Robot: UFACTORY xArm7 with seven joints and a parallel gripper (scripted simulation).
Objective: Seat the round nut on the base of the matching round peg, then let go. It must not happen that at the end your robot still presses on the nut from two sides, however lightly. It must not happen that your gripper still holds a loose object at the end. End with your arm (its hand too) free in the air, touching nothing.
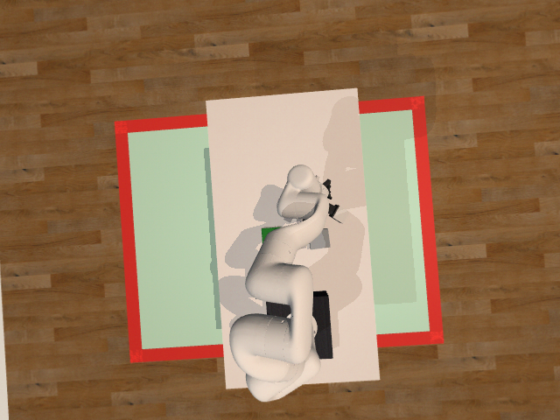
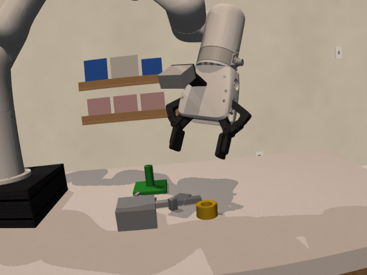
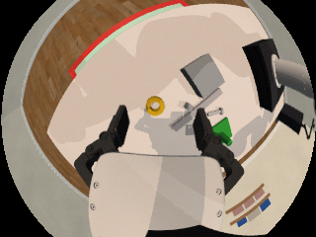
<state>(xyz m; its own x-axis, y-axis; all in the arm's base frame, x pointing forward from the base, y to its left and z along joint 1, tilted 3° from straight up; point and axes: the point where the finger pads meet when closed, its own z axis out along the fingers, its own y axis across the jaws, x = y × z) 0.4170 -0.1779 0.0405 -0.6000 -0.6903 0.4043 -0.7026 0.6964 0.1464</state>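
Gripper: hangs well above the bench, jaws spread to full width with nothing between them; pointed downward, so a straight descent onto a part looks possible.
Round nut: yellow ring, lying flat on the bench, hole upward; near the gripper's line but lower and apart from it. Not seated; the task appears undone.
Round peg: green, upright on its green square base, just behind the grey block; the upright post is what the nut's hole must drop over.
Grey block: squat box, with a thin grey handled piece lying between it and the nut; purpose cannot be told.
Arm pedestal: black, at the bench's end.
Wall shelves: coloured boxes, well behind; not involved.
Next step, as judged: lower over the nut and close on its rim.
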